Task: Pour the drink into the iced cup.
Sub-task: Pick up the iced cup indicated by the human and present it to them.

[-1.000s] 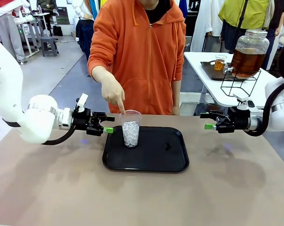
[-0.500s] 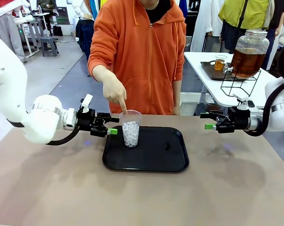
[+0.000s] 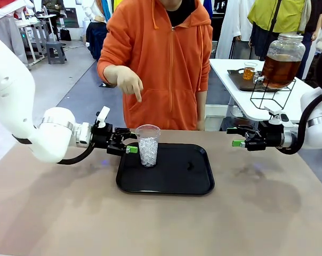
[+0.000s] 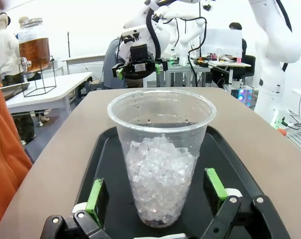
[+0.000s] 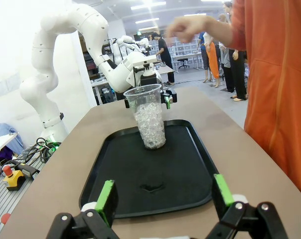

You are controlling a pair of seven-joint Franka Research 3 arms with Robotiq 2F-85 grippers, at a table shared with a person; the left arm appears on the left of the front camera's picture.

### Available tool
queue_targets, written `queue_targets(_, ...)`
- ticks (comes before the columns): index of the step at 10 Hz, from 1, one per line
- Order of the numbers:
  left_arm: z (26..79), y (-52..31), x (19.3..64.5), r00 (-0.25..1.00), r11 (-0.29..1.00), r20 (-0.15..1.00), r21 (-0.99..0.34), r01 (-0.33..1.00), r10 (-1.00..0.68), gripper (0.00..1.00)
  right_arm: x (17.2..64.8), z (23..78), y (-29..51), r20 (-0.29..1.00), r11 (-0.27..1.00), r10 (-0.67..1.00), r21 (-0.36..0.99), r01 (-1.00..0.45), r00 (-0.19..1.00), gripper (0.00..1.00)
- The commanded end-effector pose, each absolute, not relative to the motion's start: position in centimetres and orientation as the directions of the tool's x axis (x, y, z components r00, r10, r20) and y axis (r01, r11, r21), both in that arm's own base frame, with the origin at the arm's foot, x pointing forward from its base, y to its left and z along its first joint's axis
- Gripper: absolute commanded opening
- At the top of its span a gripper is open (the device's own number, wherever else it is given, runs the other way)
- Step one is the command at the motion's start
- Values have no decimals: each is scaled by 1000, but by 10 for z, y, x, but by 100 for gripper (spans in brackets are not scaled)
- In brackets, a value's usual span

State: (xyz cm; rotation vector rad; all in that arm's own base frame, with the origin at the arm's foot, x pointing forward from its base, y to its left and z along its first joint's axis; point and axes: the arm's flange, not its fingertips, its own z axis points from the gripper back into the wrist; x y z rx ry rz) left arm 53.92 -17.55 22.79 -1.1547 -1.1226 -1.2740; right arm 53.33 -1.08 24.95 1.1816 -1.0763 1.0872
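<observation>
Front view, count: two pincers, one cup, one tray, one hand, two vessels of amber.
Left pincer: my left pincer [image 3: 130, 142] is spread wide and empty, its tips just beside the iced cup [image 3: 148, 145].
Right pincer: my right pincer [image 3: 234, 136] is also spread and empty, well apart from the cup, over the table [image 3: 257, 213].
Cup: clear plastic, upright, over half full of crushed ice, on the left part of the black tray [image 3: 166, 189].
Drink: the amber drink [image 3: 278, 69] sits in a glass dispenser jar [image 3: 284, 45] on the white side table [image 3: 222, 66]. A small glass [image 3: 249, 71] of the same amber stands just beside it.
Hand: the person's hand [image 3: 130, 82] is raised before an orange hoodie, forefinger pointing down.
Changed: my left pincer has moved nearer the cup. The hand that was at the rim has lifted away. My right pincer and the cup are as they were.

Left wrist view, count: two green pads [image 4: 96, 199], one cup.
Cup: the iced cup [image 4: 160, 149] stands between my pads, with a gap on each side.
Far off: my right pincer [image 4: 139, 67] and the jar [image 4: 35, 47].

Right wrist view, count: two green pads [image 5: 106, 199], one cup.
Grip: released, nothing between the pads.
Cup: the iced cup [image 5: 149, 117] is at the tray's far end, with my left pincer behind it.
</observation>
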Motion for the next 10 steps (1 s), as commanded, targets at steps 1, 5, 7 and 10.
queue_targets(1, 231, -184, 541, 8, -22, 995, -11, 1000, -99, 100, 534, 252, -9, 987, 64, 62, 146, -987, 150, 100)
queue_targets(5, 231, -196, 540, 1, -44, 994, -6, 999, -107, 100, 534, 252, -9, 987, 64, 62, 146, -987, 150, 100)
queue_targets(7, 231, -202, 538, 0, -60, 994, -7, 998, -110, 100, 534, 252, -9, 987, 64, 62, 146, -987, 150, 100)
queue_targets(10, 231, -213, 537, 1, -67, 993, -9, 998, -116, 100, 534, 252, -9, 987, 64, 62, 146, -987, 150, 100)
